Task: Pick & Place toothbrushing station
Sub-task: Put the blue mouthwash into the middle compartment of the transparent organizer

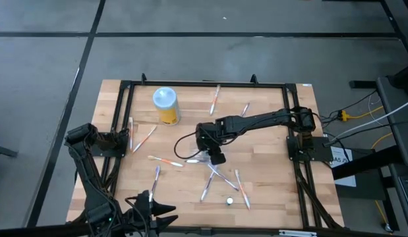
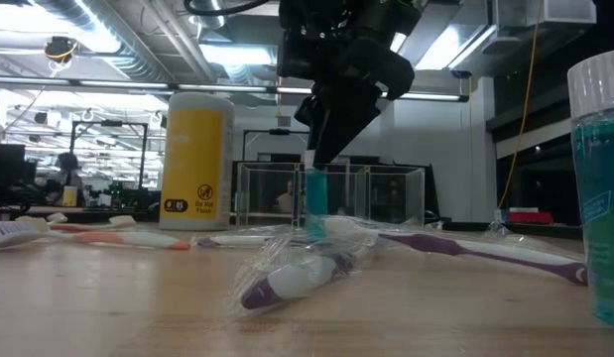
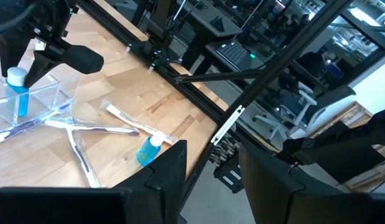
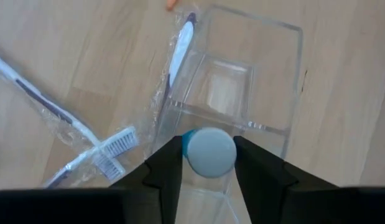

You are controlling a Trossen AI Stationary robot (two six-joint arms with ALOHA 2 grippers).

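A small blue bottle with a round grey cap (image 4: pixel 209 152) stands upright in a clear holder (image 4: pixel 254 68) at the table's middle, and my right gripper (image 1: pixel 217 157) comes down on it from above. In the low view the bottle (image 2: pixel 314 203) shows inside the holder (image 2: pixel 386 193). Wrapped toothbrushes (image 1: pixel 220 178) lie loose on the wood around it, one of them (image 4: pixel 180 46) against the holder's side. My left gripper (image 3: pixel 214 180) hangs open and empty above the table's near left corner. My right gripper has the bottle's round cap (image 4: pixel 209 152) between its two fingers (image 4: pixel 170 165), one on each side, pointing steeply down from above. The bottle stands upright inside the clear holder, its body (image 3: pixel 19 102) below the fingers.
A tall yellow bottle (image 1: pixel 166 106) stands at the far left. A second small blue bottle (image 1: pixel 229 201) stands near the front edge and shows large in the low view (image 2: pixel 599 188). More toothbrushes (image 1: pixel 165 161) lie left of the holder. A black frame (image 1: pixel 128 105) borders the table.
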